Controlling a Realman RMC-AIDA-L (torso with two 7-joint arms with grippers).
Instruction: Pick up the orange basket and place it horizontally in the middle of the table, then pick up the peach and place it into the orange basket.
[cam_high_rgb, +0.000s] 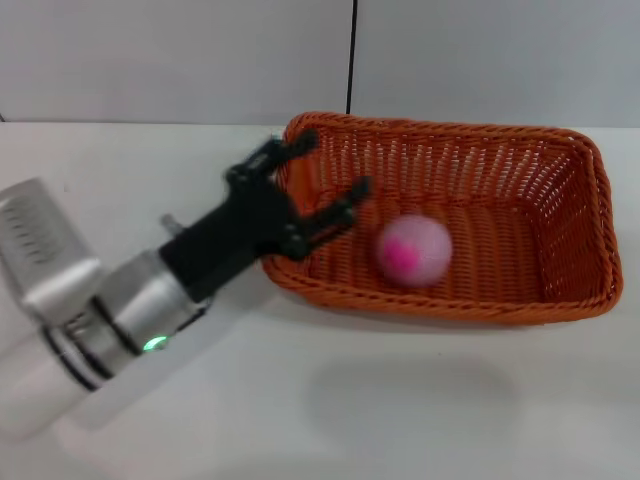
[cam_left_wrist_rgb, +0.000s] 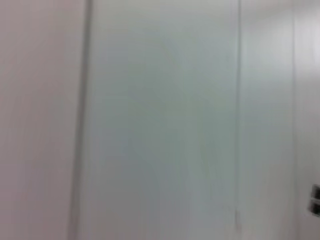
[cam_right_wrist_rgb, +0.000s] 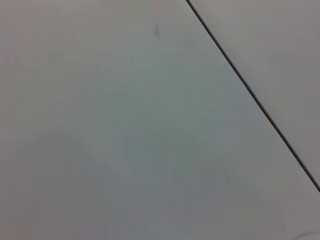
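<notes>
The orange basket (cam_high_rgb: 560, 170) lies lengthwise across the white table (cam_high_rgb: 330, 400), right of centre in the head view. Inside it, toward its left half, sits the pink peach (cam_high_rgb: 413, 250), free of any grip. My left gripper (cam_high_rgb: 338, 168) hovers open over the basket's left end, its black fingers spread with nothing between them. One finger reaches above the left rim, the other points toward the peach and stops short of it. The right gripper is out of view. Both wrist views show only plain pale surfaces.
A grey wall with a dark vertical seam (cam_high_rgb: 351, 55) rises behind the table. The left arm's silver forearm (cam_high_rgb: 90, 310) crosses the table's left front. Bare tabletop spreads in front of the basket.
</notes>
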